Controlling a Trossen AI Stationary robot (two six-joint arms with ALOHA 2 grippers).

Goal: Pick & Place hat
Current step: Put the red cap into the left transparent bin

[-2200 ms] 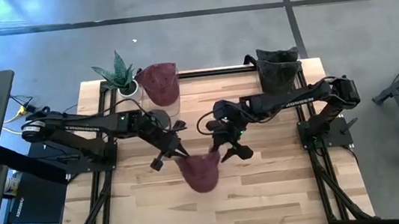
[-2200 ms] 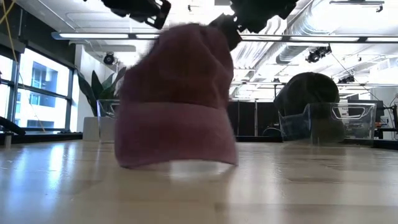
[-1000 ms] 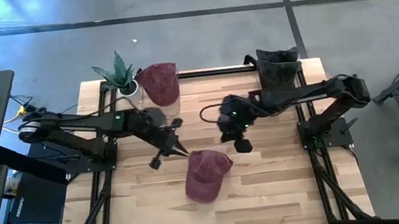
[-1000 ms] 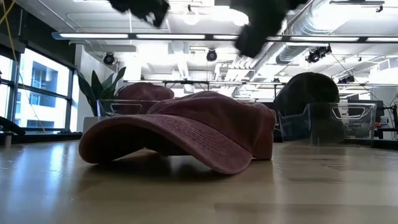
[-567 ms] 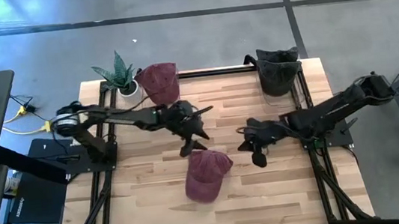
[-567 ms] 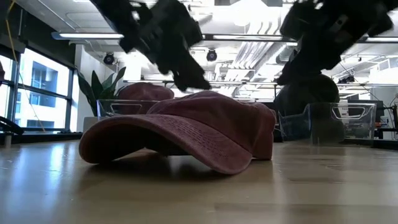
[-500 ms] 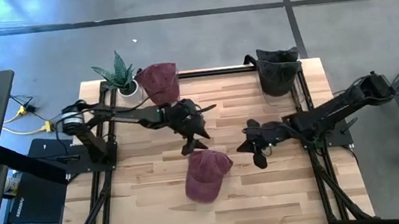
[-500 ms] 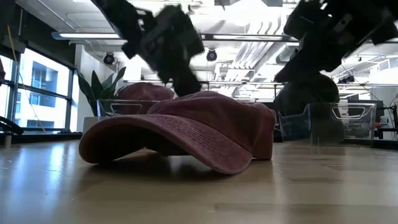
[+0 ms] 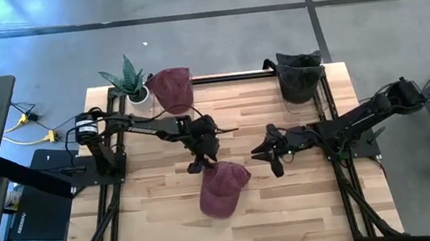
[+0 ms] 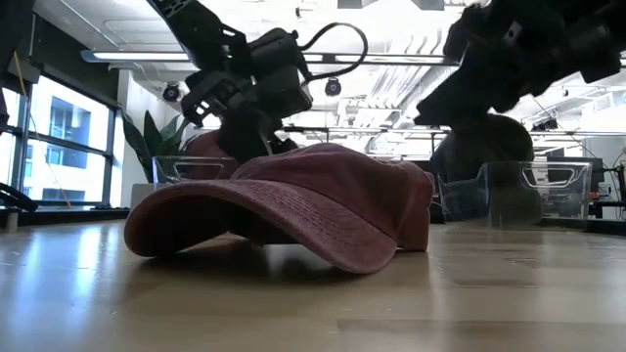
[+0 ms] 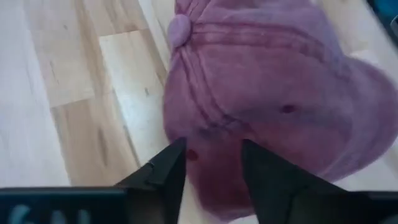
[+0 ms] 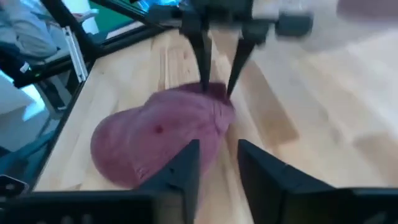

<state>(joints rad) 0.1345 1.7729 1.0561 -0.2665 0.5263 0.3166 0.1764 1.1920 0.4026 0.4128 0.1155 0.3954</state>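
Observation:
A maroon hat lies on the wooden table, its brim and the crown's rim resting on the wood. My left gripper is open and points down at the crown's far left rim. In the left wrist view the gripper has its fingers on either side of that rim. My right gripper is open with nothing between its fingers. It hovers to the right of the hat and faces it. My left gripper comes at the hat from above, pointing down, one fingertip on each side of the crown's rear rim. I cannot tell whether the fingertips touch the cloth. The hat lies flat on the table.
A clear bin with another maroon hat stands at the far left beside a potted plant. A clear bin with a dark hat stands at the far right. Bare wood lies near the hat on the near side.
My left gripper has swung from the hat's left side toward the far right, then come down to the crown's far rim. My right gripper has drawn back toward the table's right edge and turned to face the hat. The hat has gone from upright between my grippers to lying on the table.

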